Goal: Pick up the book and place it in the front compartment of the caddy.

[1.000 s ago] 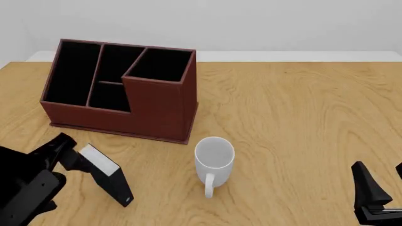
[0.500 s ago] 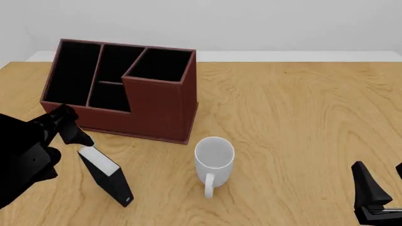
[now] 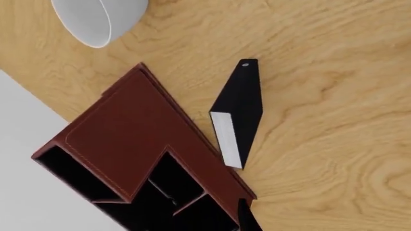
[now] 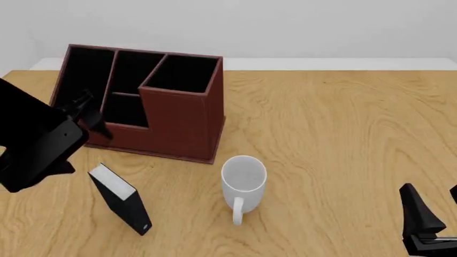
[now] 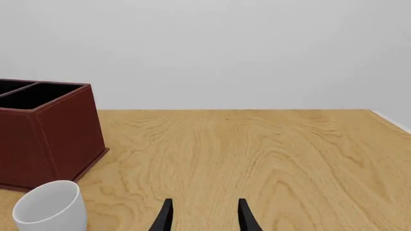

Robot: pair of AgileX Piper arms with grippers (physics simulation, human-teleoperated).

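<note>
Front view: book [image 4: 120, 199] standing on the table [image 4: 335, 134] at lower left of frame, tilted, white page edge up, black cover facing the camera, free of any grip. Just above it in frame, the caddy [image 4: 179, 120], reddish-brown, black-lined, at upper left; tall section at its right end, lower sections stepping down to the left. No book in any section. Mug [image 4: 243, 179], white, upright, at lower centre, handle toward the camera, right of the book and just below the caddy's near right corner, touching neither.

Left gripper [image 4: 89, 115] at far left, raised in front of the caddy's low left sections, above the book in frame and apart from it. Empty. Finger spread hard to read from here; only 1 dark fingertip visible at the bottom edge of the left wrist view, so open or closed: cannot tell.

Left wrist view: book [image 3: 236, 115] at centre, caddy [image 3: 138, 159] at lower left, mug [image 3: 96, 19] at top left.

Right gripper [image 5: 204, 217] at bottom centre of the right wrist view, 2 fingers parted with bare table between them, holding nothing. In the front view, low in the lower right corner [image 4: 421, 225], well apart from everything else.
</note>
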